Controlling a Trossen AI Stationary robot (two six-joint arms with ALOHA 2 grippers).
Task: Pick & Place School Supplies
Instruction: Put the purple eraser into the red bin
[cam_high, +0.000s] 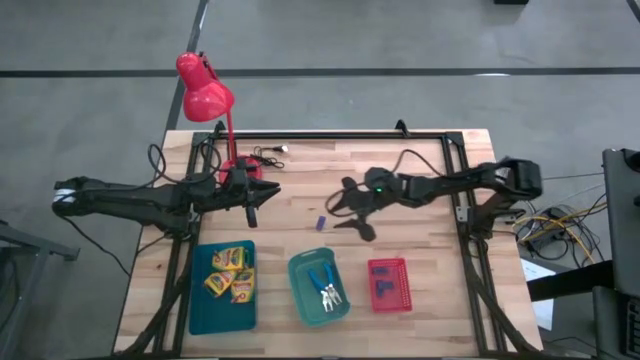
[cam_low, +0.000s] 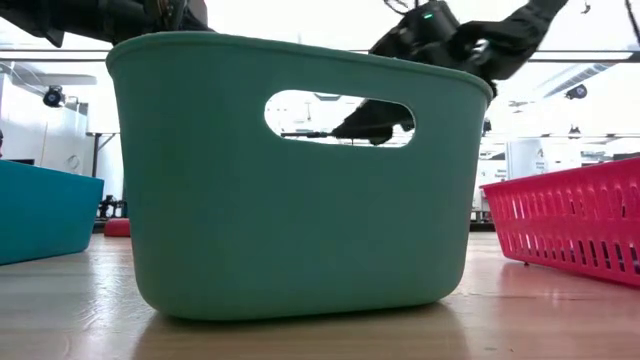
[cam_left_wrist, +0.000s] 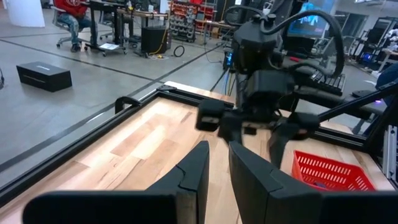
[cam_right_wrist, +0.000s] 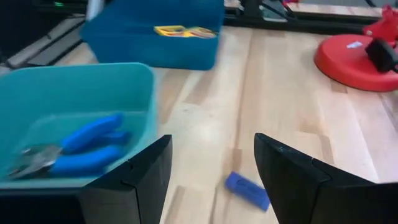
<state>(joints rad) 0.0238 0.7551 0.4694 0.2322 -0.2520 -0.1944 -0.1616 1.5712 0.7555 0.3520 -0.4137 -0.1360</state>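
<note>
Yellow-green crayon boxes (cam_high: 229, 272) lie in the teal tray (cam_high: 200, 312) at left, above which the left hand (cam_high: 252, 214) waits with fingers nearly together, grasping nothing. Blue-handled pliers (cam_high: 325, 286) lie in the green tray (cam_high: 300, 300); one purple block (cam_high: 319, 223) lies loose on the tabletop (cam_high: 420, 300), the other blocks in the red tray (cam_high: 403, 268). Right hand (cam_high: 352, 212), released wide, hovers just beside the loose block (cam_right_wrist: 247, 189): probably light, rigid and smooth, so pinch across its short sides, squarely, or it may skid.

- The left gripper (cam_high: 252, 205) is up in the air with its fingers (cam_left_wrist: 194, 169) nearly together, holding nothing.
- The right gripper (cam_high: 345, 208) reaches toward the middle, fingers (cam_right_wrist: 144, 175) spread wide, empty.
</note>
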